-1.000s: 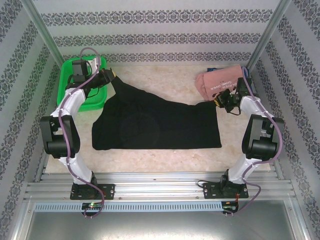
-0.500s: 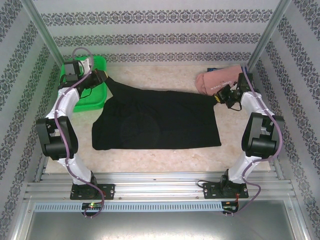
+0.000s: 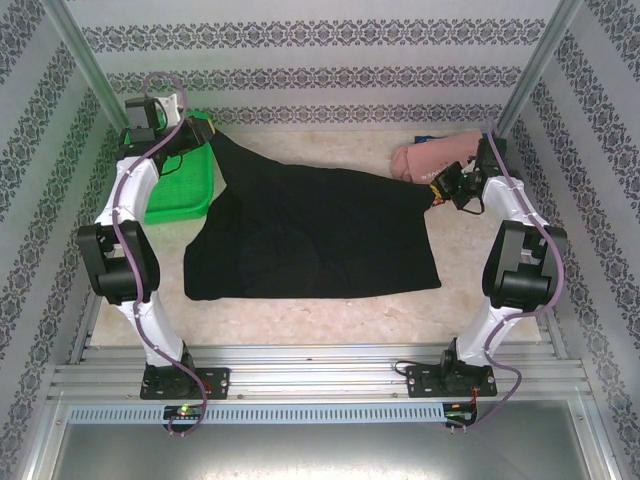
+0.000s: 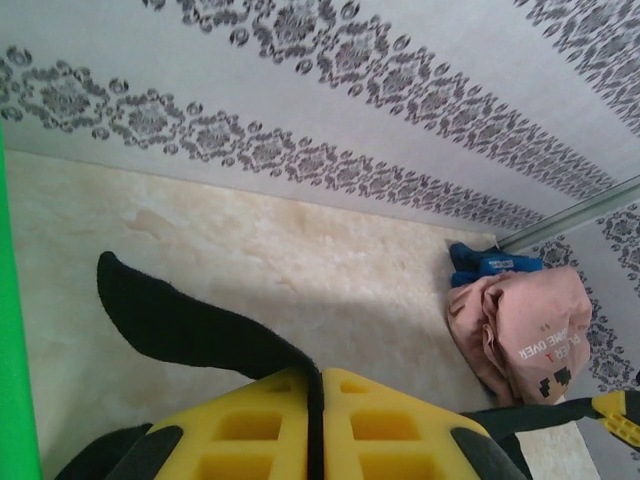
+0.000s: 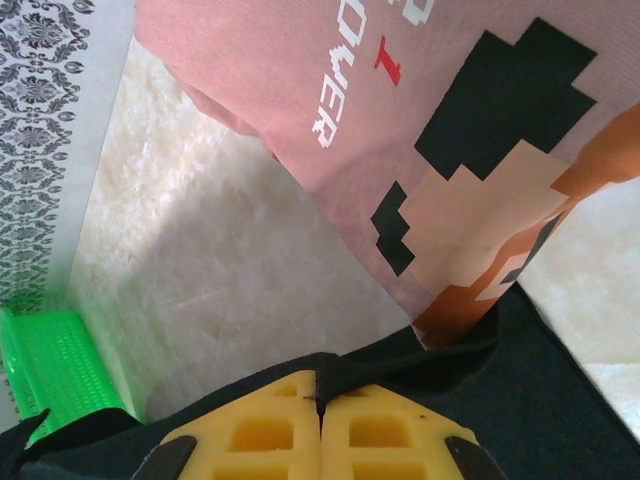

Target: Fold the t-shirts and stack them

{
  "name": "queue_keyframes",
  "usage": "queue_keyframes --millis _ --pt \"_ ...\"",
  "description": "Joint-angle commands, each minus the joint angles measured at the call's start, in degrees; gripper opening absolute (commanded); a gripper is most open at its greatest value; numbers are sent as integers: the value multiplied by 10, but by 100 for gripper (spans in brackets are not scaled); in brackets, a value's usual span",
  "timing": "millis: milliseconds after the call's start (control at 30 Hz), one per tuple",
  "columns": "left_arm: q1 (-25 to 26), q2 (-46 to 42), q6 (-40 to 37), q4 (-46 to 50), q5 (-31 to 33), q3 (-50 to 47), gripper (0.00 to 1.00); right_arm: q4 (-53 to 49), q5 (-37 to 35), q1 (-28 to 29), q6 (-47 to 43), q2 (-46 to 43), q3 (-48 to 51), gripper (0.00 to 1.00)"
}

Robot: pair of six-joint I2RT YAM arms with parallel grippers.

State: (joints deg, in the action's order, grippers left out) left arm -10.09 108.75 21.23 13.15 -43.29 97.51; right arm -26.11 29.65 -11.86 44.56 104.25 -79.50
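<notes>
Top external view: over the last second both arms have pulled back toward the far wall, and the far edge of the black t-shirt (image 3: pixel 310 245) went from a saggy diagonal to a much straighter, tighter line
Left gripper (image 3: pixel 217 142): pressed together on the shirt's far-left corner, up by the far-left corner of the table (image 3: pixel 330 320); in the left wrist view a flap of black cloth sticks out from between the yellow pads (image 4: pixel 270 420)
Right gripper (image 3: pixel 439 191): clamped too, pinching the far-right corner of the same shirt, just beside the pink pile
Near hem: hasn't budged, it's lying flat on the table toward the arm bases, so only the far half got stretched
What that means: my read is this is the spreading-out step, getting the black one flat and square before any fold; no fold made yet and nothing stacked, so early days
Pink t-shirt (image 3: pixel 430 160): bunched up at the far right by the wall, with lettering and a blocky pixel graphic in the right wrist view; it meets the black cloth right at the gripped corner, can't tell which lies on top
Blue t-shirt (image 4: pixel 490 265): just a bit poking out behind the pink one, against the far wall
Green basket (image 3: pixel 185 195): far left, next to the shirt's left edge, with the left arm over it; nothing on the mesh floor I can see, and the arm hides the rest
</notes>
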Motion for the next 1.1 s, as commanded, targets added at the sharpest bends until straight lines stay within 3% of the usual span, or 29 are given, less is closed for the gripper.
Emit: queue_keyframes --millis 0,200,600,1067 --pt "7 -7 -21 9 -8 7 10 -16 -1 3 -16 5 -12 0" --pt "6 -58 -29 9 -6 -73 10 -29 -6 3 -26 -13 24 0" --pt "6 -186 12 -20 13 -323 10 -40 -30 3 -64 -30 96 0" --pt "6 -252 30 -10 53 -442 9 -46 -46 3 -92 -34 141 0"
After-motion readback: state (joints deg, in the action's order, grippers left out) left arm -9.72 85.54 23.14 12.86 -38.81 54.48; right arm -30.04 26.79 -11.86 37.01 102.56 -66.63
